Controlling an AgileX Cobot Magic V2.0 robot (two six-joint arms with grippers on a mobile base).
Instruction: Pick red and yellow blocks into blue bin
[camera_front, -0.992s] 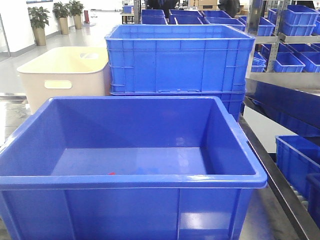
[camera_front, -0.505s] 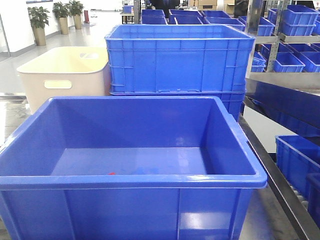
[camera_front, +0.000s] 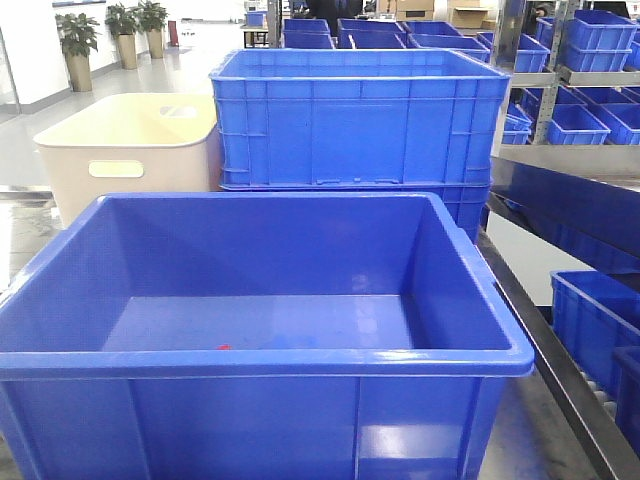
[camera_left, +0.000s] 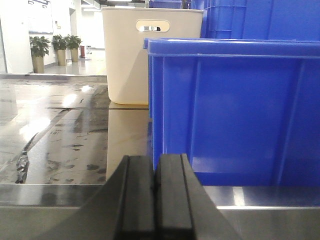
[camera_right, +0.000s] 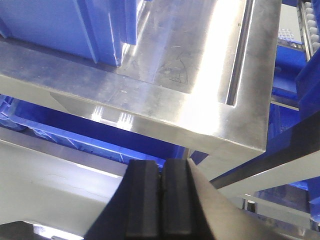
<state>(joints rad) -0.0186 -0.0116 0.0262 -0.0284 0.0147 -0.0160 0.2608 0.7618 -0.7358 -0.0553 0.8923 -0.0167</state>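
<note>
The left gripper (camera_left: 154, 195) is seen in its wrist view low at the steel table edge, its 2 black fingers pressed together with nothing between them. It sits just outside the near left corner of the large bright-blue plastic bin with the thick rolled rim (camera_left: 235, 47). The right gripper (camera_right: 161, 200) is likewise closed and empty, and looks down on a bare stainless-steel shelf plate (camera_right: 200, 75) beside the bin.

In the front view, a small sliver of red (camera_front: 222, 347) is visible on the bin floor just behind the near rim (camera_front: 260, 358). It is judged to be the plain red cube, already inside; most of it is hidden by the rim. The yellow studded brick cannot be seen in any view.

The step in hand is judged to be locating the remaining block. The fingers would need to be opened before any approach, and the descent kept clear of the rolled rim.

Count, left to right: 3 potted plants (camera_front: 78, 35) in the far hall; 1 beige tub with a handle slot (camera_front: 125, 150); 1 smooth-walled blue bin; at least 2 ribbed blue crates stacked behind it (camera_front: 355, 120); several smaller blue crates on the right racks (camera_front: 578, 125), number not determinable; 1 red sliver; 0 yellow bricks.
</note>
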